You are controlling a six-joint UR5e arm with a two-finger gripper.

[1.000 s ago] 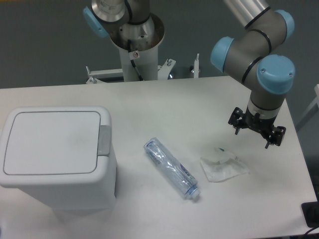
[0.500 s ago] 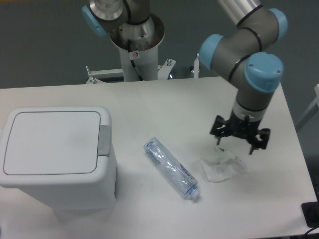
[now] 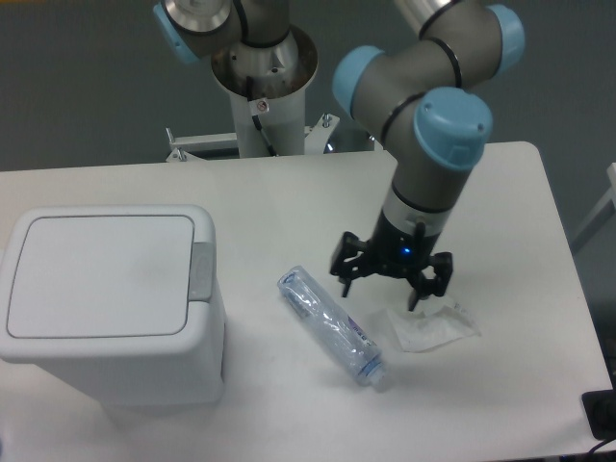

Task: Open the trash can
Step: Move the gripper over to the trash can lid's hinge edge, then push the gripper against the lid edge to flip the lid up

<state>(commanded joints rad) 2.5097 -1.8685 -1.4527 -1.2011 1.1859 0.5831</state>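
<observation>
The white trash can [image 3: 106,308] stands at the left of the table, its flat lid [image 3: 96,274] shut and the small grey latch [image 3: 201,271] on its right rim. My gripper [image 3: 385,292] hangs over the table's middle, well to the right of the can, above the gap between a plastic bottle and a crumpled wrapper. Its fingers [image 3: 345,279] are spread apart and hold nothing.
A clear plastic bottle [image 3: 330,326] lies on its side right of the can. A crumpled clear wrapper [image 3: 430,326] lies just right of the gripper. The arm's base column [image 3: 263,87] stands at the table's back edge.
The arm has swung left, carrying the gripper from the table's right side toward the middle, over the wrapper and near the bottle. The trash can lid stays shut.
</observation>
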